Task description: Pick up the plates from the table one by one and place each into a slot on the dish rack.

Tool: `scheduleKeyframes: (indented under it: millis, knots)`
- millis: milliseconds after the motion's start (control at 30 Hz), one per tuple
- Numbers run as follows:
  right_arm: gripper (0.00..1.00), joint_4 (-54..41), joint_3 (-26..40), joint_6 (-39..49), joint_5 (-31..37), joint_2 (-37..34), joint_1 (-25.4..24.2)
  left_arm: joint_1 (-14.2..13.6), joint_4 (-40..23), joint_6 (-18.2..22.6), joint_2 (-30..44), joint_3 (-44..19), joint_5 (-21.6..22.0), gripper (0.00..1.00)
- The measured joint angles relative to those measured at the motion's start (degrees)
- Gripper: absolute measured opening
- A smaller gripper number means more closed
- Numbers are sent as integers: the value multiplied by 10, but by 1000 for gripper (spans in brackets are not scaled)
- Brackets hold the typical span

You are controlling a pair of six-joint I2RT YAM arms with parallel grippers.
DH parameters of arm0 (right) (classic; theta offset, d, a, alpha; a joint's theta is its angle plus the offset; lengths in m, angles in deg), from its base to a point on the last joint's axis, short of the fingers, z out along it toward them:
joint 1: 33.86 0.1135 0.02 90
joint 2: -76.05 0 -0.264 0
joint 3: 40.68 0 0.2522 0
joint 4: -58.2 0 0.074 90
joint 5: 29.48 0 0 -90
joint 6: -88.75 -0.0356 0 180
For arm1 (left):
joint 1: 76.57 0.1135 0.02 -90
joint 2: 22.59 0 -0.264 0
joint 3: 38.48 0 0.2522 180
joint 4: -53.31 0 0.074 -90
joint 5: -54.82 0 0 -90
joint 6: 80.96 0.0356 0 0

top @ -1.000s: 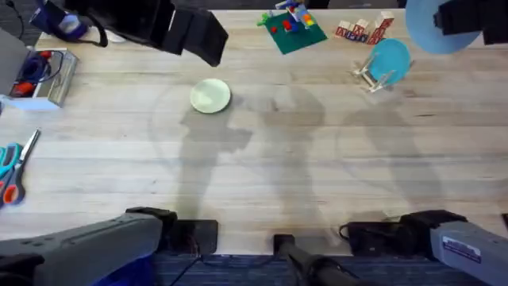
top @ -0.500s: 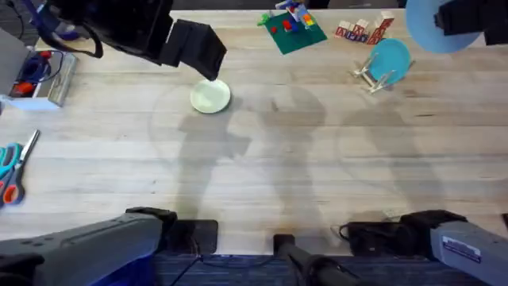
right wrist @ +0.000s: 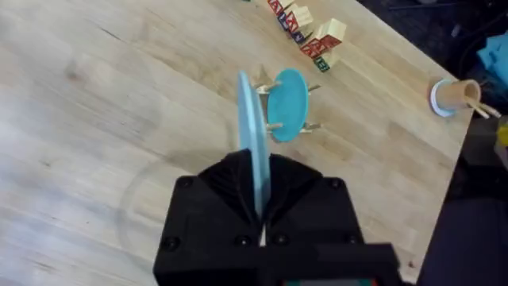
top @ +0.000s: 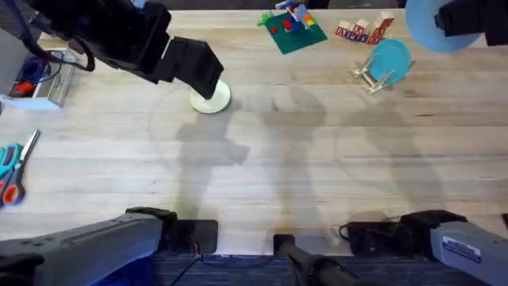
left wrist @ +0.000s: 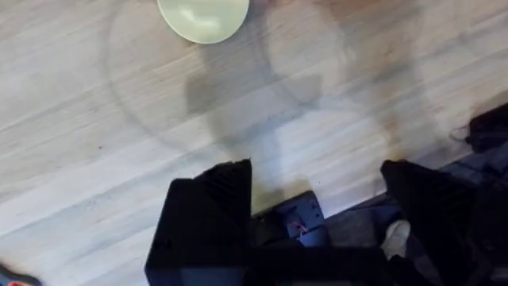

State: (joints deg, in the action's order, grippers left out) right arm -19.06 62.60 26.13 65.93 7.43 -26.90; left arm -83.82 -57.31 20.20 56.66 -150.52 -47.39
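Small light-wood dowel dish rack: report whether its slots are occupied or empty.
Occupied: one darker teal round plate stands on edge between the dish rack's dowels; the rest look empty.

We see a robotics lab bench: a plank worktop (top: 317,159) strewn with scissors (top: 14,171) at left, toy blocks (top: 363,30) at upper right, and cabling.

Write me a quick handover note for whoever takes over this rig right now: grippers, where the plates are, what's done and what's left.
Left gripper: open, empty, over the pale yellow-cream plate lying flat on the table.
Right gripper: shut on the light blue plate, held on edge in the air above the dish rack.
A darker teal plate already stands in the rack.
Left to do: slot the light blue plate, then pick up and rack the cream one.
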Motion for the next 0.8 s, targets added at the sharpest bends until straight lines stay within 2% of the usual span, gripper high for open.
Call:
scheduleKeyframes:
  millis: [567, 800]
  knots:
    - [37, 40, 0, 47, 4, 0, -2, 0, 0, 0, 0, 0, 0, 994]
    - [36, 48, 0, 57, 6, 0, -36, 0, 0, 0, 0, 0, 0, 994]
